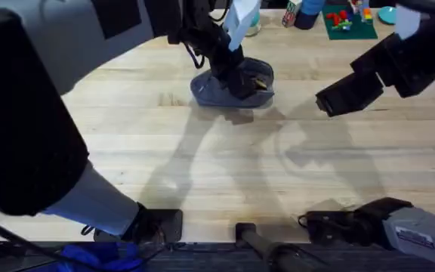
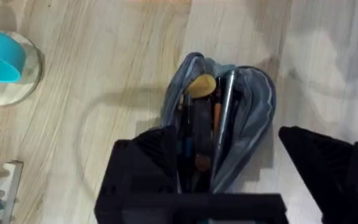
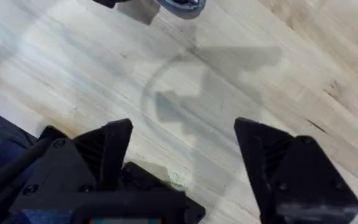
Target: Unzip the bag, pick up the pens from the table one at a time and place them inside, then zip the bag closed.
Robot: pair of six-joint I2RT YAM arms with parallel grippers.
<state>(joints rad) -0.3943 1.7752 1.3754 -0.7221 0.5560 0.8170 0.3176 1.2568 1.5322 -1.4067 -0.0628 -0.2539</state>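
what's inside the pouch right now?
The blue-grey fabric pouch lies unzipped on the wooden table. Inside: a slim silver pen, an orange-barrelled item and a tan rounded piece. The left gripper covers its near end.

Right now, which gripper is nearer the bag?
Left. The left gripper is right at the open bag, its fingers straddling it; the right gripper hovers off to the side, apart.

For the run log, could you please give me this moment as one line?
bag: unzipped, pens inside | left gripper: open over bag | right gripper: open, above table
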